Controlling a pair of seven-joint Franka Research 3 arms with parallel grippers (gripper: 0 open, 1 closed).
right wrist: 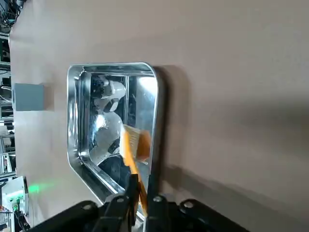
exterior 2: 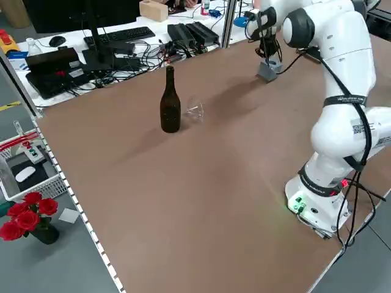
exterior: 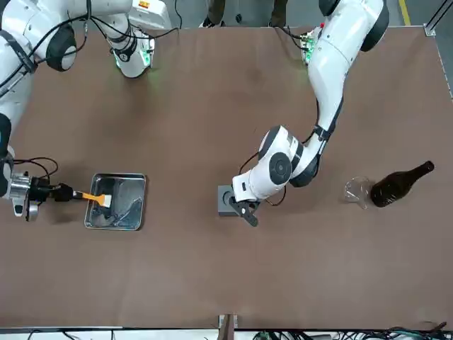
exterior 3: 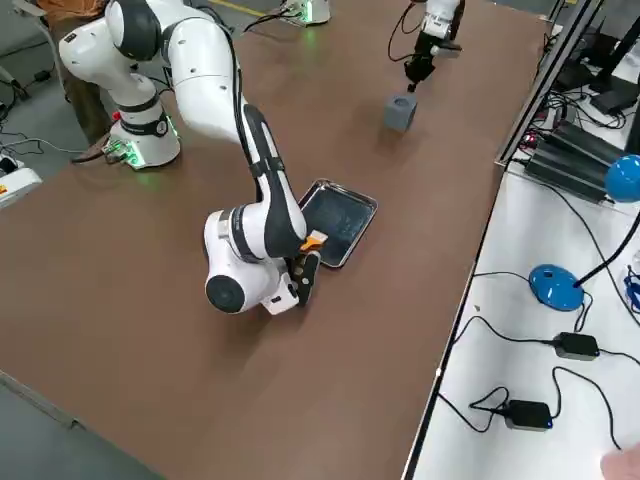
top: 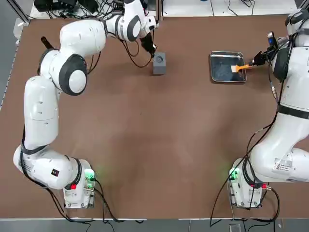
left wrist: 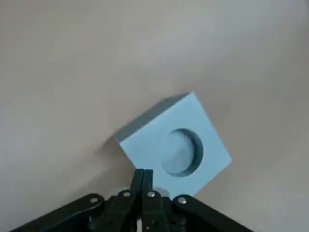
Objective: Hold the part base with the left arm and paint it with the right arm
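Reaching far across the brown table (top: 159,140), the white jointed left arm (top: 43,106) folds at its elbow and carries its wrist over to the small grey cube-like part base (top: 160,62) with a round recess in its top. The left gripper (top: 149,50) hangs just beside and above that block, on the side toward the left arm; in the left wrist view its black fingers (left wrist: 143,181) are pressed together with nothing between them, their tips at the block's (left wrist: 176,145) edge, and I cannot tell whether they touch it. The block sits flat on the table, near the middle of the far side.

The white jointed right arm (top: 289,121) stretches forward along the table's right edge, its wrist turned sideways toward the rectangular shiny metal tray (top: 215,73). The right gripper (top: 259,58) pinches the orange handle of a small paintbrush (top: 241,67), whose pale bristles lie over the tray's floor. Tray and block are well apart, with bare table between them.

Beyond the left arm, in the front view, a dark glass bottle (exterior: 400,185) stands next to a clear glass cup lying on its side (exterior: 358,190), both far from the block.
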